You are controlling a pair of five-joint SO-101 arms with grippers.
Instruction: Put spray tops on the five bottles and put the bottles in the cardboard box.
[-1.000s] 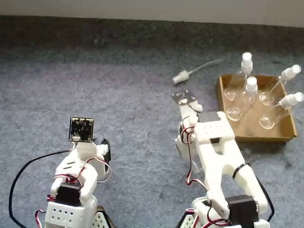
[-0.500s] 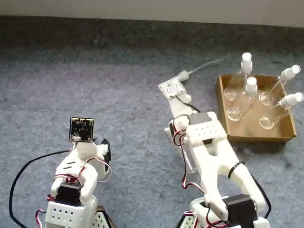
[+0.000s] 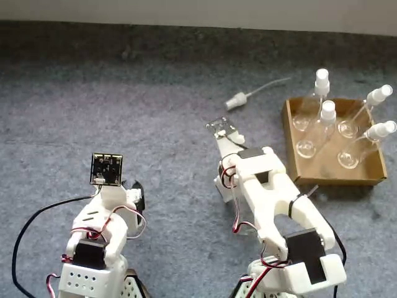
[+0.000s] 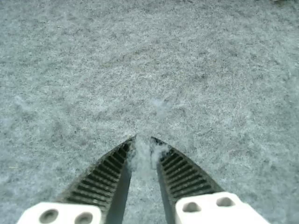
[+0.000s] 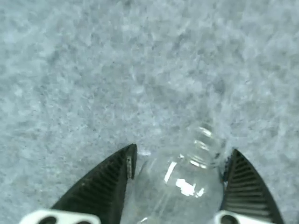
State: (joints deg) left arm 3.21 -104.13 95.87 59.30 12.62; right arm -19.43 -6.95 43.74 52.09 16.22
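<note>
Landmark: the cardboard box (image 3: 291, 133) is taken as the reference; it sits on the grey table (image 3: 124, 112).
Capped bottles: four clear bottles (image 3: 317, 127) with white spray tops are seated inside the cardboard box, in two pairs.
Open bottle: a fifth clear bottle (image 5: 187, 182) is located outside the cardboard box. Its threaded neck is uncovered and is pointed away from the wrist.
Loose spray top: one white spray top (image 3: 237, 100) with a thin dip tube is laid flat on the table. It is near the far corner of the cardboard box on the arms' side and apart from it; the tube is angled toward the far edge of the table.
Right end effector (image 5: 182, 156): it is closed around the body of the open bottle, with one black finger at each side of the bottle.
Right arm (image 3: 273, 192): it is positioned just beside the near corner of the cardboard box, outside its wall.
Left end effector (image 4: 143, 140): the jaws are closed, with only a narrow slit left between the tips, above bare table.
Left arm (image 3: 102, 230): it is positioned well apart from the cardboard box, beyond the right arm.
</note>
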